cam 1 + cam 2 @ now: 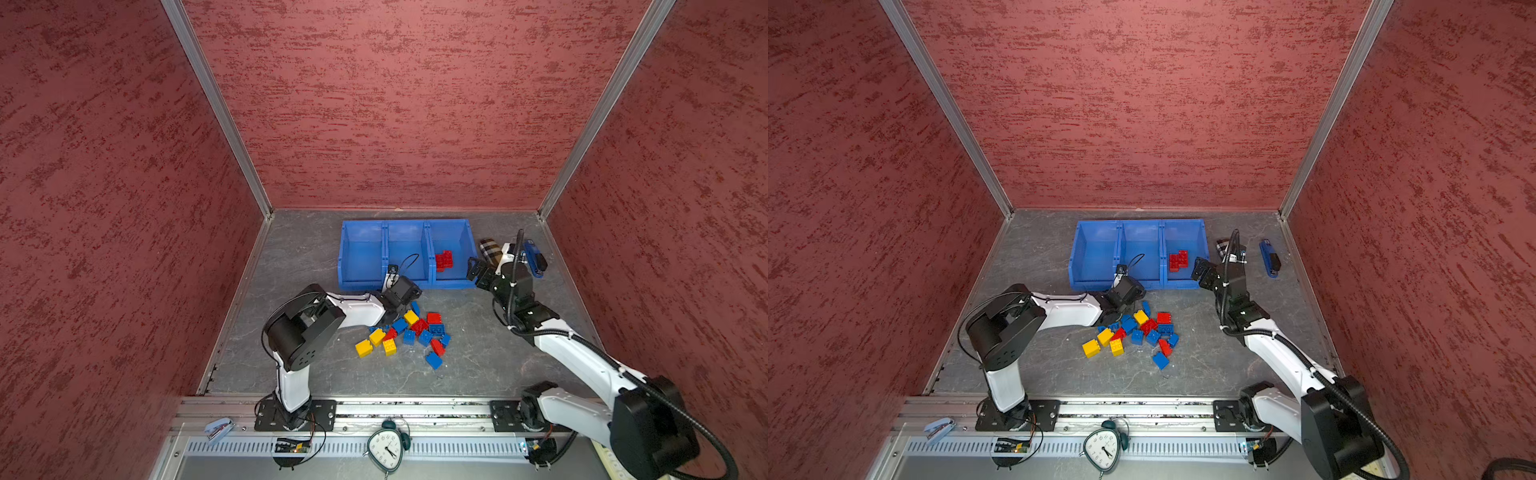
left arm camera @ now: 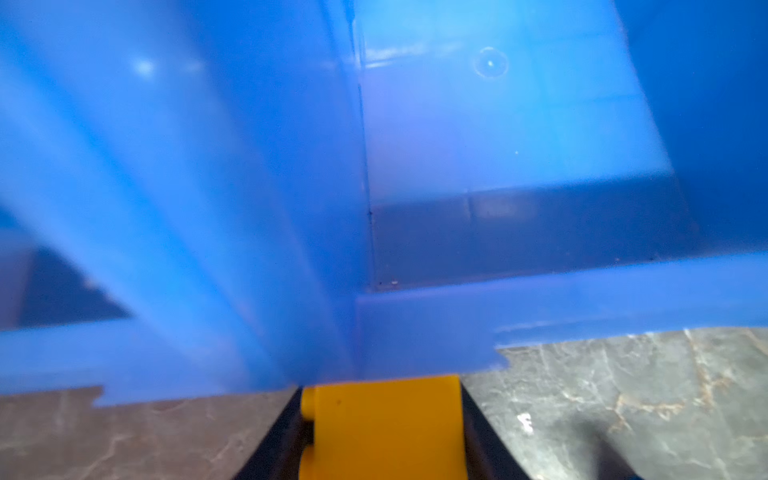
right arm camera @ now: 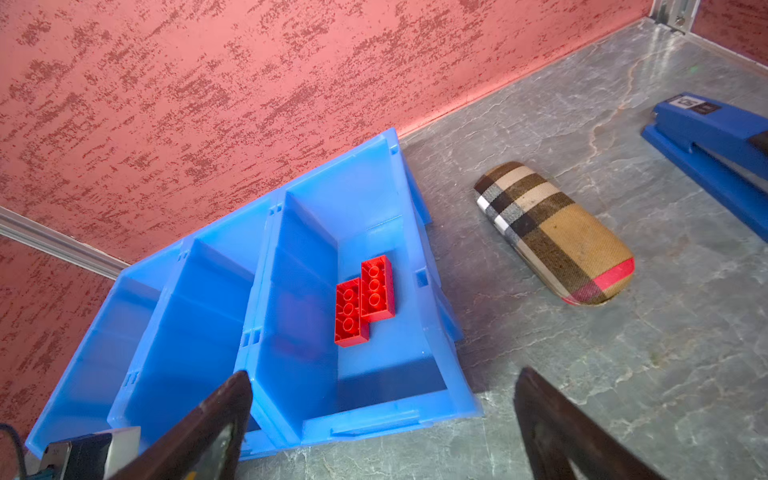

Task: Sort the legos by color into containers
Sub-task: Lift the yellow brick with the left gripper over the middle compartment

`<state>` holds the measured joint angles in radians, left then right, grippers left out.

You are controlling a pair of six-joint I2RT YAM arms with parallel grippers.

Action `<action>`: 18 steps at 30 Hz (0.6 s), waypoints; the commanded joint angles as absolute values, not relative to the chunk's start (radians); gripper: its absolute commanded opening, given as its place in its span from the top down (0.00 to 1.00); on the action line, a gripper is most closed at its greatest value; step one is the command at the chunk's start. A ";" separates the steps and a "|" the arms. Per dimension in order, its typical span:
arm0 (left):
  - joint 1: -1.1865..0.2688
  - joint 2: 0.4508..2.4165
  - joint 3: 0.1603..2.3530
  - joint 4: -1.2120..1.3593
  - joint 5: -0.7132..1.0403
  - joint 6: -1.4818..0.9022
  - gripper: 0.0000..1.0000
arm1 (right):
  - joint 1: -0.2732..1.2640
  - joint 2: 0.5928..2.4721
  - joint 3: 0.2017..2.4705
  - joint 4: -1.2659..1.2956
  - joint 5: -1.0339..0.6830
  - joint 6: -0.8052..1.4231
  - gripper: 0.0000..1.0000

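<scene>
Yellow studded brick (image 2: 384,432) pinched by left end effector (image 2: 381,395); right end effector (image 3: 384,376) spread wide beside blue containers (image 3: 374,409).

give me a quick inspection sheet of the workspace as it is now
surface: grey marbled table
job's things: two red bricks in the end bin nearest the plaid case; loose legos piled mid-table
clutter: blue stapler beside that case; clock, small stapler on front rail
grippers: left gripper shut on yellow brick at bins' front; right gripper open, empty
cables: black hose along right arm; thin wire looped at left wrist
surroundings: red textured walls
</scene>
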<state>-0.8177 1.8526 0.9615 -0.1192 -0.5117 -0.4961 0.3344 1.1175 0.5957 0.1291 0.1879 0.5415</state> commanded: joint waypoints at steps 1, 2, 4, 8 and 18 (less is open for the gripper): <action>-0.841 1.792 0.924 -0.095 -0.550 -0.493 0.59 | 0.333 1.095 0.610 0.132 0.215 0.531 0.01; -0.846 1.767 0.912 -0.096 -0.556 -0.491 0.62 | 0.332 1.095 0.609 0.132 0.215 0.531 0.01; -0.867 1.690 0.888 -0.118 -0.583 -0.486 0.67 | 0.333 1.095 0.609 0.132 0.215 0.531 0.01; -0.908 1.530 0.877 -0.161 -0.604 -0.465 0.68 | 0.332 1.098 0.613 0.139 0.212 0.528 0.01; -0.758 1.697 1.218 -0.231 -0.369 -0.314 0.68 | 0.332 1.100 0.623 0.176 0.153 0.534 0.01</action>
<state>-0.7982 1.6123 1.1389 -0.1810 -0.4557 -0.3840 0.3344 1.1126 0.5957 0.1440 0.1791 0.5385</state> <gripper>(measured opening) 0.447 0.989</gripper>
